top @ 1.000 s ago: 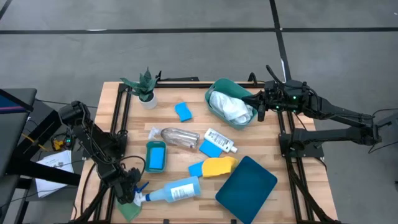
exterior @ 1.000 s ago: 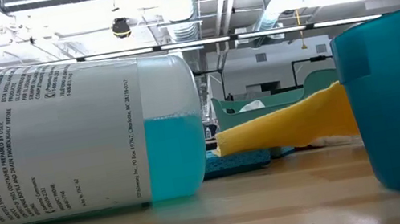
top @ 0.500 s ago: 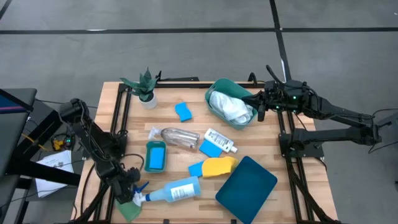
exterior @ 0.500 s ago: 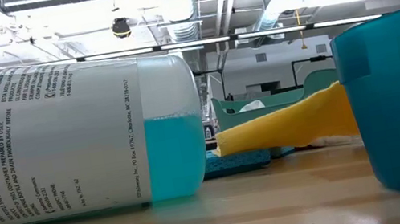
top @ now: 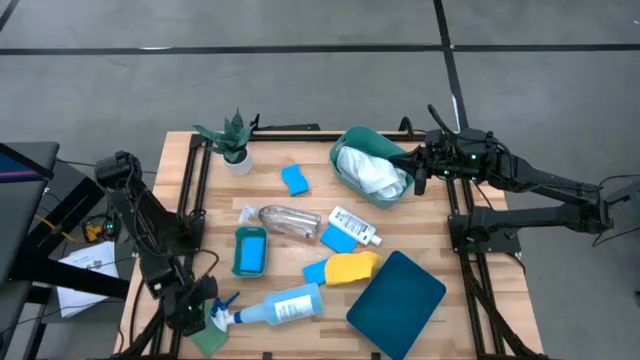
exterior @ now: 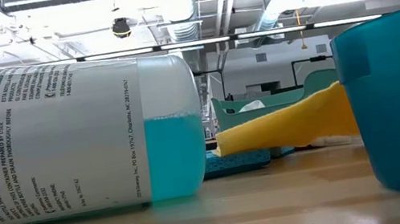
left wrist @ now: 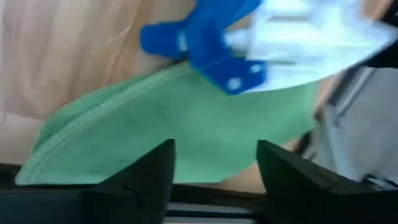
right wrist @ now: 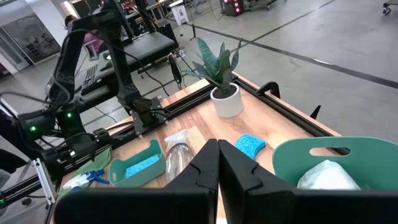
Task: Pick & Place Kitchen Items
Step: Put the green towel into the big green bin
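The wooden desk point(top: 420, 235) carries the whole spread, and the biggest piece on it is the dark teal tub point(top: 396, 292) near the front edge, with the green bin point(top: 352, 140) holding a white cloth point(top: 368, 172) at the back by the right arm. The right claw point(top: 418, 172) hangs beside that bin, fingers pressed together, just as it did a second ago; nothing on that side has moved. Across the middle lie the pale-blue spray bottle point(top: 285, 305) on its side, the yellow cloth point(top: 352, 267), the crinkled clear plastic bottle point(top: 288, 220), the small white bottle point(top: 354, 225) and the blue sponges point(top: 294, 179), all where they were. The change is at the front left corner: the left claw point(top: 190, 315), which half a second ago was nearly pinched shut beside the bottle's trigger, has sprung apart and shifted slightly outward. In its wrist view the two dark fingers point(left wrist: 146, 177) stand spread with the green cloth point(left wrist: 168, 134) lying flat on the desk between and beyond them, the blue trigger point(left wrist: 205, 43) just past it. The cloth looks ungripped, so I judge that this pinch either let go or missed, and the cloth has yet to be picked up; a fresh closing on its fold seems needed before anything can be carried.
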`<state>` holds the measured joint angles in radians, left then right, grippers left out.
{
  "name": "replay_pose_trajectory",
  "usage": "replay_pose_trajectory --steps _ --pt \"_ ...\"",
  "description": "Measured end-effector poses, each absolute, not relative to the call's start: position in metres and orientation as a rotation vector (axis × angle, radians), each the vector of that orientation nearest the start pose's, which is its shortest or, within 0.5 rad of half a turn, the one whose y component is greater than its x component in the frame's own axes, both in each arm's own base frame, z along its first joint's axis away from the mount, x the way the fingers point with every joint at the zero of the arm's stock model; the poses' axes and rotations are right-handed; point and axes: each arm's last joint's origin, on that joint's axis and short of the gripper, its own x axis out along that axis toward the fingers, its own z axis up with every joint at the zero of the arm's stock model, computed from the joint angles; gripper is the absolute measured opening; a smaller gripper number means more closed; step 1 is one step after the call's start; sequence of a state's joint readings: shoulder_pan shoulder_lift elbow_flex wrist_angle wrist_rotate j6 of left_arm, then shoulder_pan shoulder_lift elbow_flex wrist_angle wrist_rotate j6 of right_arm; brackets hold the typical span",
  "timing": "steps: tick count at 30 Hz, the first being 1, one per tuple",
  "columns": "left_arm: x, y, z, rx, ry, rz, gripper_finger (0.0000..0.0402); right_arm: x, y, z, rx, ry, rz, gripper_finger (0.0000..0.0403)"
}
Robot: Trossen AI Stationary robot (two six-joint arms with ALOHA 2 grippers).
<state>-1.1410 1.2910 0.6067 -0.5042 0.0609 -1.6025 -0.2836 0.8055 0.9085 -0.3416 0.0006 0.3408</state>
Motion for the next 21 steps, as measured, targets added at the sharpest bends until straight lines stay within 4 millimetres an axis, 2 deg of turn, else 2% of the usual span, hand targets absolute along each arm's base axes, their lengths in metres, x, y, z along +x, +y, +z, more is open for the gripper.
replay_pose_trajectory --steps 5,11,16,21 --pt "0.086 -0.198 0.139 -0.608 1.535 0.164 0.0258 0.162 -0.047 0.356 0.371 0.189 -0.321 0.0" --pt "0.087 -0.2 0.128 -0.578 1.557 0.246 0.0233 0.162 -0.047 0.356 0.372 0.189 -0.322 0.0" --pt "0.087 -0.196 0.126 -0.551 1.559 0.292 0.0183 0.162 -0.047 0.356 0.382 0.187 -0.323 0.0" --pt "0.086 -0.193 0.125 -0.526 1.54 0.314 0.0099 0.162 -0.047 0.356 0.382 0.187 -0.323 0.0"
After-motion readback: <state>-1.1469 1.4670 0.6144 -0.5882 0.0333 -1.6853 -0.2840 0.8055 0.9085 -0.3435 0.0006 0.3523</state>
